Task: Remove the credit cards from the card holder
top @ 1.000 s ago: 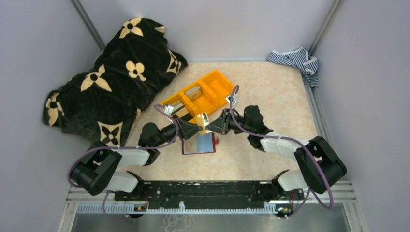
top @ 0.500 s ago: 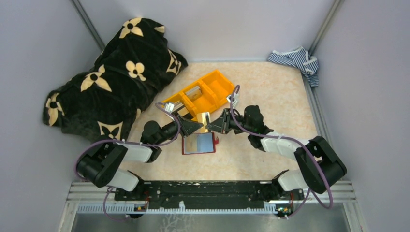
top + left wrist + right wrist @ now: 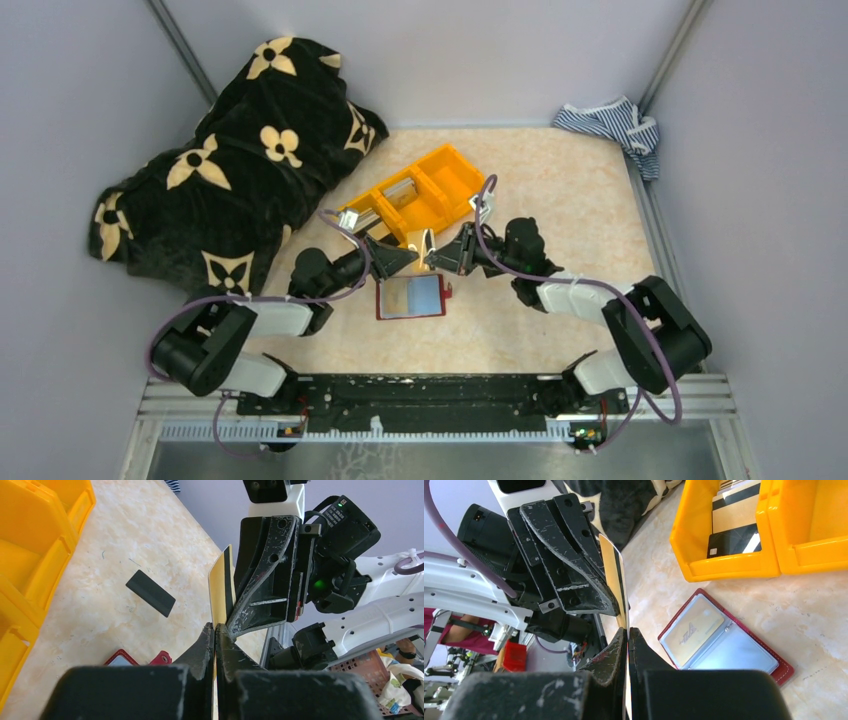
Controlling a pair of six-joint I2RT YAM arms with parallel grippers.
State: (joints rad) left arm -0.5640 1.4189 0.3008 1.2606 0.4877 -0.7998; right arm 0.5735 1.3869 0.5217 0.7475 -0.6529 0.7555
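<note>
Top external view, nearest the arm bases: card holder (image 3: pixel 410 297) lay open and flat on the tabletop (image 3: pixel 570 205), blue pockets up, prob. so cards could slide out w/o a fight. Just beyond and above it, left end effector (image 3: pixel 407 260) and right end effector (image 3: pixel 433 262) met tip to tip. Both were clamped shut on one beige card (image 3: pixel 425 244), held on edge in the air. That looked like a hand-over, maybe for a better grip before the drop. Farther back sat the orange bin (image 3: pixel 415 195), then the black blanket (image 3: pixel 230 170) and striped cloth (image 3: pixel 610 125).

Right wrist view added what the top cam couldn't resolve: a pale card (image 3: pixel 694 632) in one holder pocket, so the task was judged unfinished, plus binned cards (image 3: pixel 736 517) in one compartment. Only the left wrist view showed a dark rectangle (image 3: pixel 150 592), prob. a card, flat on the tabletop, apart from the holder.
</note>
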